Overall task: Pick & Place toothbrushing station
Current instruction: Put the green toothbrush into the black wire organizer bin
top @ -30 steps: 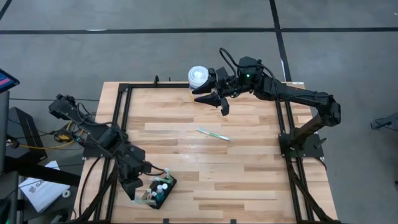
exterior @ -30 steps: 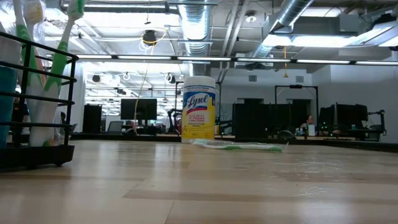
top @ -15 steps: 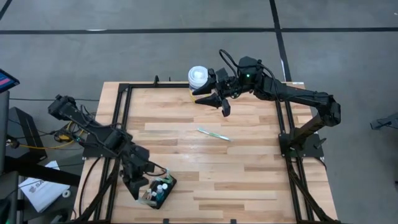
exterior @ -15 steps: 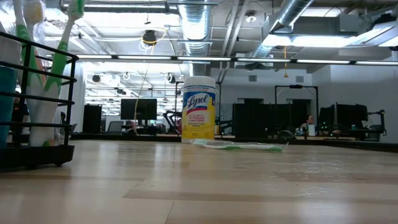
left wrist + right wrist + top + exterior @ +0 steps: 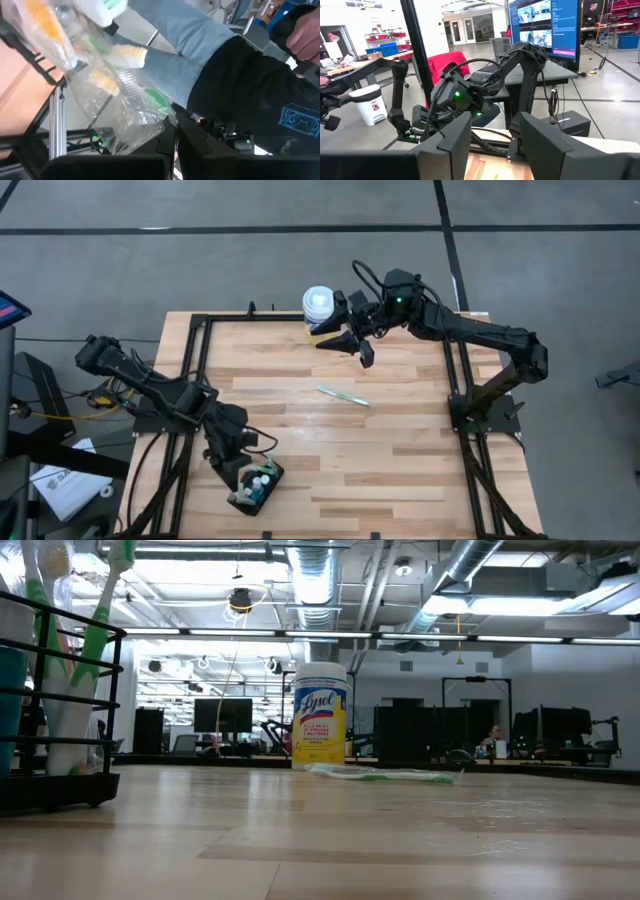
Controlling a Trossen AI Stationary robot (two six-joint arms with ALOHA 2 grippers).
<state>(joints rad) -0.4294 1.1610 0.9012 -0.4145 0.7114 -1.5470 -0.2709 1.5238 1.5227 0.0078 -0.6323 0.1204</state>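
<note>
- The high camera looks straight down from well above, taking in the whole table [image 5: 330, 430] and both arms.
- The low camera sits at tabletop level, facing across the boards into the room; the toothbrushing station [image 5: 45, 690] stands very close at its edge.
- High and low views share the wipes canister [image 5: 318, 304] and the loose toothbrush [image 5: 385, 775].
- The left wrist camera is tight on wrapped brushes, a person behind.
- The right wrist camera faces the room.

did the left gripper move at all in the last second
Yes. In the high view the left gripper has shifted rightward along the table's near edge, closing on the toothbrushing station, which has stayed put.
</note>
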